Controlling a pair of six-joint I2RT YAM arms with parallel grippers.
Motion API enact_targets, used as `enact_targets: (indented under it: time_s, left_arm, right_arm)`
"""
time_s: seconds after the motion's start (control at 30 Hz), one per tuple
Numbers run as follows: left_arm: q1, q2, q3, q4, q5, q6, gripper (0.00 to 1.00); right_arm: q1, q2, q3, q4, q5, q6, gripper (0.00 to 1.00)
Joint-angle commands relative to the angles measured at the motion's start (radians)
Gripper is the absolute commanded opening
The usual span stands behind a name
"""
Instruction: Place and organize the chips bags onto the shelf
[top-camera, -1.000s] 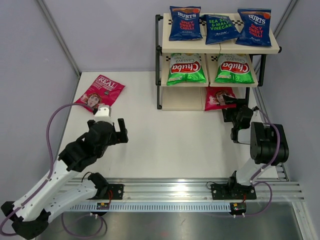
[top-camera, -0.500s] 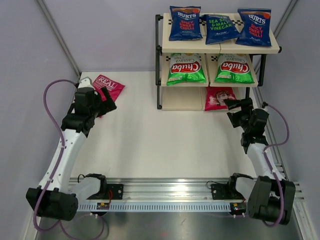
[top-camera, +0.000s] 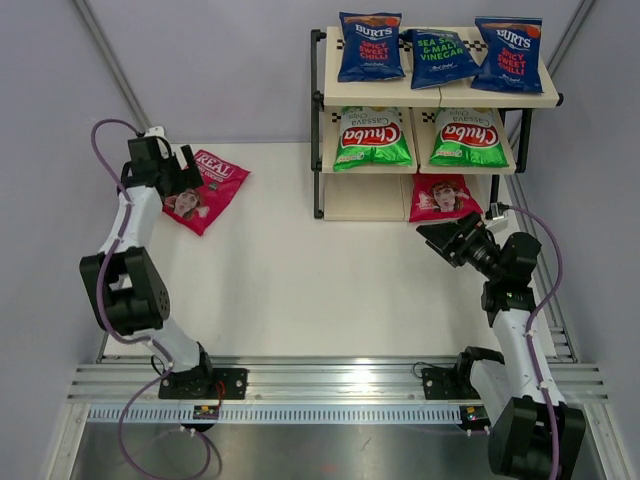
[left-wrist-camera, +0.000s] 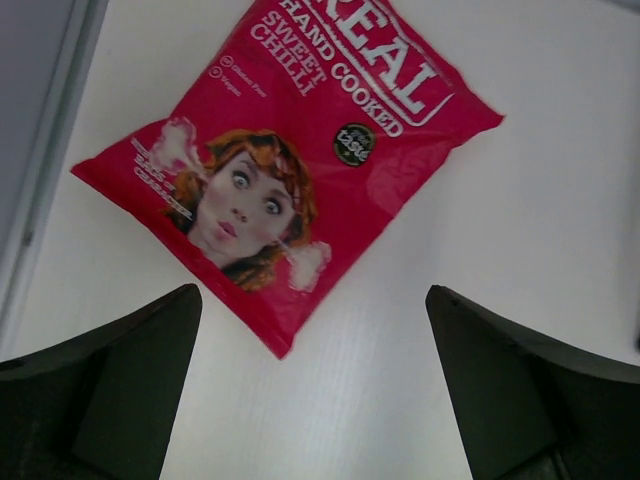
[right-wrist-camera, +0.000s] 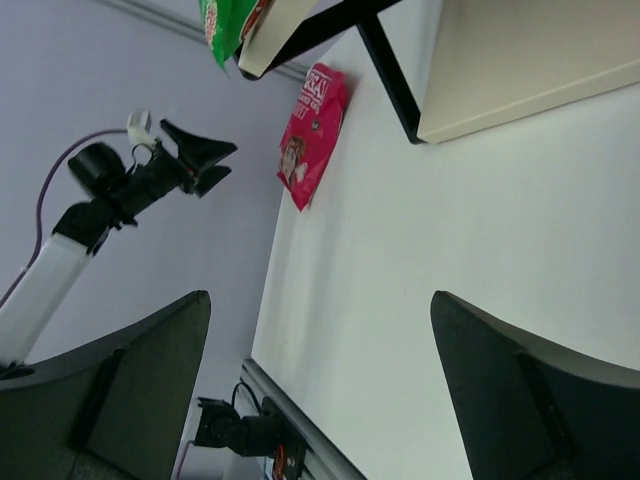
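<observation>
The left end effector (top-camera: 185, 168) is hovering with its fingers spread wide and gripping nothing, just beside the pink-red "REAL" bag (left-wrist-camera: 290, 170). In the left wrist view, the bag's nearest corner is pointing into the gap between the two fingers. That bag is lying flat and slanted on the worktop (top-camera: 330, 280), near the far left corner and well apart from the shelf (top-camera: 365, 200).

The right end effector (top-camera: 445, 235) is likewise standing open and empty, hanging above the worktop just in front of the shelf's lowest tier. A second "REAL" bag (top-camera: 440, 197) is resting on the right half of that tier. Two green-and-white "Chuba" bags (top-camera: 372, 138) are sitting side by side on the middle tier. Three dark blue "BURTS" bags (top-camera: 370, 47) are lining the top board.
</observation>
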Motion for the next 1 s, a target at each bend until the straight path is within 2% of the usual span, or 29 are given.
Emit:
enact_targets:
  time_s: [0.0,0.03,0.1,0.23,0.3,0.33,0.53,0.7,0.83,0.97]
  left_arm:
    - [0.048,0.135,0.167,-0.03,0.122,0.234,0.99]
    - [0.054,0.166,0.217,-0.122,0.119,0.274,0.99]
    - [0.09,0.234,0.331,-0.199,0.125,0.343,0.99]
    - [0.139,0.434,0.569,-0.432,0.264,0.402,0.99]
    - [0.14,0.508,0.741,-0.515,0.277,0.436,0.99]
    - [0.14,0.539,0.771,-0.534,0.305,0.437,0.99]
    - [0.153,0.662,0.906,-0.487,0.398,0.394,0.99]
    - [0.153,0.781,0.957,-0.418,0.283,0.348,0.99]
    - [0.153,0.834,0.98,-0.33,0.281,0.348,0.99]
    - [0.153,0.906,1.048,-0.321,0.33,0.367,0.99]
  right_arm:
    - [0.012,-0.005,0.011,0.052,-0.141,-0.03,0.99]
    - [0.013,-0.01,-0.002,0.081,-0.152,-0.003,0.99]
    - [0.026,-0.03,-0.035,0.14,-0.155,0.015,0.99]
    - [0.059,-0.05,-0.048,0.137,-0.147,-0.007,0.99]
    - [0.082,-0.059,-0.054,0.132,-0.146,-0.01,1.0]
    - [0.088,-0.06,-0.057,0.131,-0.141,-0.014,1.0]
    - [0.105,-0.073,-0.049,0.095,-0.12,-0.041,0.99]
    - [0.108,-0.074,-0.048,0.088,-0.116,-0.045,0.99]
    - [0.108,-0.073,-0.049,0.085,-0.109,-0.048,0.99]
    - [0.11,-0.071,-0.045,0.068,-0.098,-0.062,1.0]
